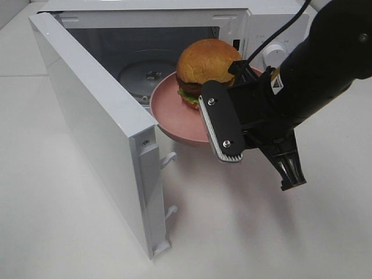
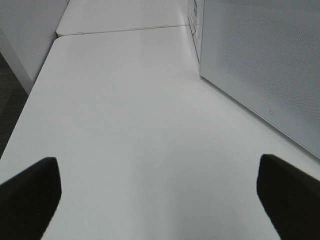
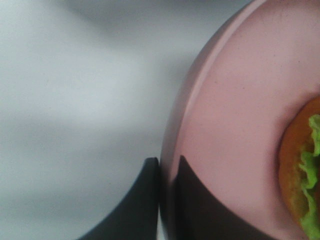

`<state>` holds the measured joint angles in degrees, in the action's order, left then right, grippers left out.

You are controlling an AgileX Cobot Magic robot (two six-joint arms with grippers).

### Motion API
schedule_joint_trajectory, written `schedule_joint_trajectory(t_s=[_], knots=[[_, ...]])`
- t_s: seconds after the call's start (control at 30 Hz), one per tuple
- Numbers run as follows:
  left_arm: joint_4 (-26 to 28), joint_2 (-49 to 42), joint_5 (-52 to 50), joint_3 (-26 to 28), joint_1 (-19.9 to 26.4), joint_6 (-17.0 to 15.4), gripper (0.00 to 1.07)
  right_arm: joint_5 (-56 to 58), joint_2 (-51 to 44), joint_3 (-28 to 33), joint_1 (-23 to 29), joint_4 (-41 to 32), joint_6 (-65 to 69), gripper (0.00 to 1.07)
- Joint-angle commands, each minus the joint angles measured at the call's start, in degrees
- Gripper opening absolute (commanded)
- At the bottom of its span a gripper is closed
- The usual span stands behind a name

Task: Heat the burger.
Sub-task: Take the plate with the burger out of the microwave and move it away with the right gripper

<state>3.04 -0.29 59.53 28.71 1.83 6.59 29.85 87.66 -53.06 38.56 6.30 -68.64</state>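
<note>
The burger (image 1: 206, 64), with a glossy golden bun, lettuce and a dark patty, sits on a round pink plate (image 1: 171, 113). My right gripper (image 1: 216, 129) is shut on the plate's near rim and holds it in the air just in front of the open microwave (image 1: 174, 17). In the right wrist view the fingers (image 3: 192, 200) pinch the plate's rim (image 3: 235, 115), with the burger (image 3: 302, 165) at the edge of the picture. My left gripper (image 2: 160, 195) is open and empty over the bare table. It does not show in the exterior high view.
The microwave door (image 1: 93, 128) stands swung open to the left, its latch hooks toward the front. The glass turntable (image 1: 145, 75) lies inside the cavity. The door panel (image 2: 260, 60) is to one side of my left gripper. The white table (image 1: 232, 232) lies under the plate.
</note>
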Motion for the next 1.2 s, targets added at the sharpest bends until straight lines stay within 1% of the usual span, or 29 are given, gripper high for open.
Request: schedule_joint_trajectory(t_s=[0.03,0.1,0.17,0.2,0.27,0.4,0.43,0.47,0.6,0.67,0.7,0.73,0.9,0.93,0.97,1.1,1.17,1.2], knots=[[0.5,-1.1,-0.4,-0.3,0.2,-0.3,1.0,-3.0,-2.1,0.2,-0.1,1.5,1.0,0.0],[0.5,-1.1,-0.4,-0.3,0.2,-0.3,1.0,-2.8,-4.9,2.4,-0.1,1.7,4.2,0.0],[0.5,-1.1,-0.4,-0.3,0.2,-0.3,1.0,-2.8,-5.6,2.9,-0.1,1.9,5.2,0.0],[0.5,-1.1,-0.4,-0.3,0.2,-0.3,1.0,-2.8,-7.3,4.2,-0.1,2.8,5.7,0.0],[0.5,-1.1,-0.4,-0.3,0.2,-0.3,1.0,-2.8,-8.1,4.9,-0.1,3.2,5.7,0.0],[0.5,-1.1,-0.4,-0.3,0.2,-0.3,1.0,-2.3,-12.1,8.5,-0.1,3.4,5.7,0.0],[0.5,-1.1,-0.4,-0.3,0.2,-0.3,1.0,-2.3,-12.1,8.5,-0.1,3.4,5.7,0.0],[0.5,-1.1,-0.4,-0.3,0.2,-0.3,1.0,-1.6,-14.2,9.9,-0.1,3.4,5.7,0.0],[0.5,-1.1,-0.4,-0.3,0.2,-0.3,1.0,-0.5,-16.8,11.9,-0.1,3.4,5.8,0.0],[0.5,-1.1,-0.4,-0.3,0.2,-0.3,1.0,0.7,-19.5,14.0,-0.1,3.9,7.3,0.0],[0.5,-1.1,-0.4,-0.3,0.2,-0.3,1.0,0.7,-19.5,14.0,-0.1,3.9,7.3,0.0],[0.5,-1.1,-0.4,-0.3,0.2,-0.3,1.0,1.4,-21.1,15.5,-0.1,4.8,9.4,0.0],[0.5,-1.1,-0.4,-0.3,0.2,-0.3,1.0,1.9,-23.4,17.7,-0.2,5.6,15.0,0.0],[0.5,-1.1,-0.4,-0.3,0.2,-0.3,1.0,1.9,-24.4,18.6,-0.2,5.8,17.9,0.0],[0.5,-1.1,-0.4,-0.3,0.2,-0.3,1.0,1.9,-24.4,18.6,-0.2,5.8,17.9,0.0],[0.5,-1.1,-0.4,-0.3,0.2,-0.3,1.0,1.8,-25.1,20.7,-0.3,6.4,25.1,0.0],[0.5,-1.1,-0.4,-0.3,0.2,-0.3,1.0,1.7,-25.1,21.1,-0.8,6.6,26.4,0.0],[0.5,-1.1,-0.4,-0.3,0.2,-0.3,1.0,1.1,-25.2,21.6,-2.5,7.4,29.9,0.0]])
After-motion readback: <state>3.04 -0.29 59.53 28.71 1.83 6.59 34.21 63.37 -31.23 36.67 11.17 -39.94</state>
